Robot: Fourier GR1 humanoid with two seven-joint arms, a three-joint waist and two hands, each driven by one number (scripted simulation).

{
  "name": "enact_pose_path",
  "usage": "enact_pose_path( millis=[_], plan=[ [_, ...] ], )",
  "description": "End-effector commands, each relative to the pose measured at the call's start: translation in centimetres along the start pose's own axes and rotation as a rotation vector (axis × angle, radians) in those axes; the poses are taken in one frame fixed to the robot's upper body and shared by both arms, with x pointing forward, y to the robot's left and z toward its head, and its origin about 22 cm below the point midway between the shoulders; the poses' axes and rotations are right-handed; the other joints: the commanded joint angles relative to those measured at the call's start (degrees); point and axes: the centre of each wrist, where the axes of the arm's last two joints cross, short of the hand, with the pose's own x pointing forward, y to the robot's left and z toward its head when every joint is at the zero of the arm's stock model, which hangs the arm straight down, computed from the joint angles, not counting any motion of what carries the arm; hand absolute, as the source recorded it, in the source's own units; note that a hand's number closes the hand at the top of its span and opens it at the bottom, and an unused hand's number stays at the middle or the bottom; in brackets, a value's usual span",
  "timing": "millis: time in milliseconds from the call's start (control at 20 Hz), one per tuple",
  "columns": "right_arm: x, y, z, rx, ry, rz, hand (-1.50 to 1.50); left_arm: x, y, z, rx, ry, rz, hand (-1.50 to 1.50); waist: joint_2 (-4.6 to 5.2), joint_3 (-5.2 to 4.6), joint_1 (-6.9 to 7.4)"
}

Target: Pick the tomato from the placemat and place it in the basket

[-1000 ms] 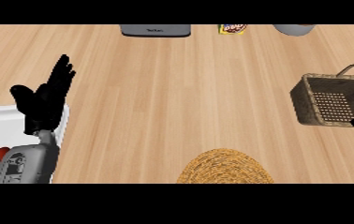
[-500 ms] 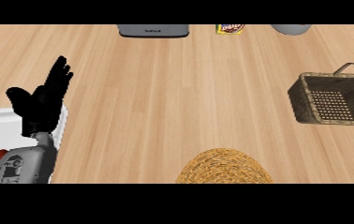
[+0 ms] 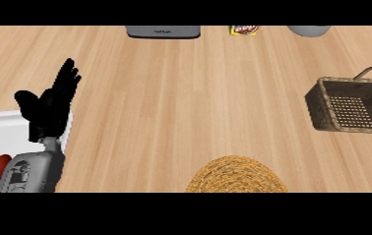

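Observation:
A round woven straw placemat [image 3: 236,175] lies at the counter's front edge, cut off by the view's lower edge; no tomato shows on its visible part. A dark wicker basket [image 3: 343,105] with a handle stands at the right edge, its inside bare as far as it shows. My left hand [image 3: 49,106] rests at the left, fingers straight and pointing up, holding nothing. The right hand is out of view.
A grey appliance [image 3: 163,31], a yellow packet [image 3: 244,30] and a grey round object [image 3: 309,30] line the far edge. A white surface [image 3: 15,131] sits at the left edge behind my left forearm.
The view has hardly shifted; the basket sits in the same place in the picture. The left hand has stayed where it was.

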Motion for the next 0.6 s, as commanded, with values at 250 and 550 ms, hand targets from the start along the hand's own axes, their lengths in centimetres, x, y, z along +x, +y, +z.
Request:
enact_pose_path(
  millis=[250,550],
  plan=[
    [-1.7,1.4,-1.0,-0.036,-0.026,0.090,1.50,-0.3,-1.3,1.5,0.003,0.002,0.002,0.00,-0.41,-0.05,-0.86],
    [-2.7,2.2,-3.0,0.176,0.061,0.191,1.50,0.2,0.2,0.2,0.009,-0.003,0.000,0.00,-0.17,-0.07,-0.21]
  ],
)
